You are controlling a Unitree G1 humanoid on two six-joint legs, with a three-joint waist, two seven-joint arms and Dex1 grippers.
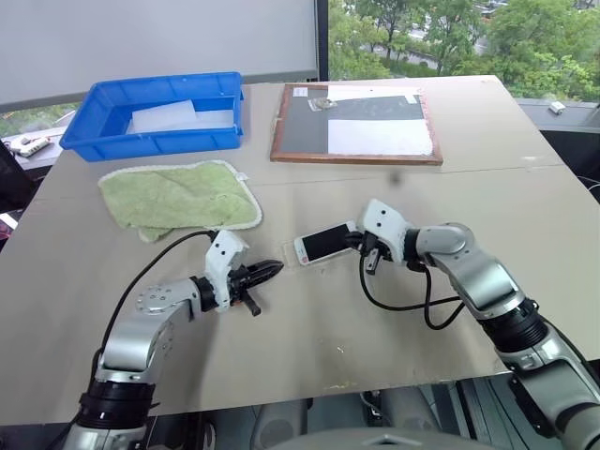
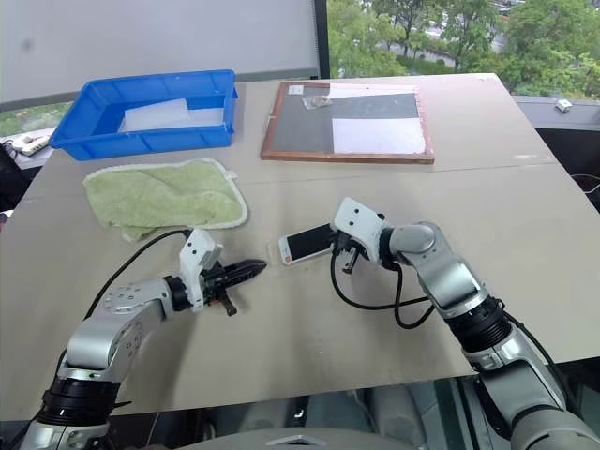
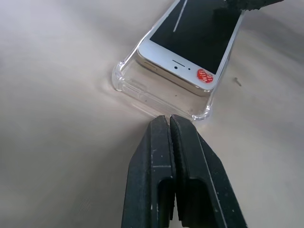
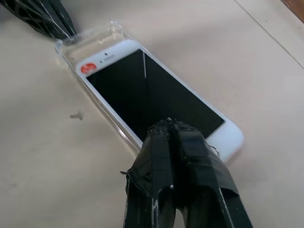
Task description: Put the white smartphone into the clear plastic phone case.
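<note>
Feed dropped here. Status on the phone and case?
Left gripper shut at clear case corner. Right gripper shut on white smartphone screen. Phone partly in.

I stand at a plain tan worktable in what looks like a lab or office test room, with a blue parts bin far left, a window onto green trees beyond.

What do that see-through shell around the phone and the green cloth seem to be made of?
The shell looks like clear glossy plastic: the table shows through it and its edges catch light. The green cloth looks like soft, fuzzy towelling with a pale stitched border, probably microfibre or cotton; I cannot tell which.
</note>
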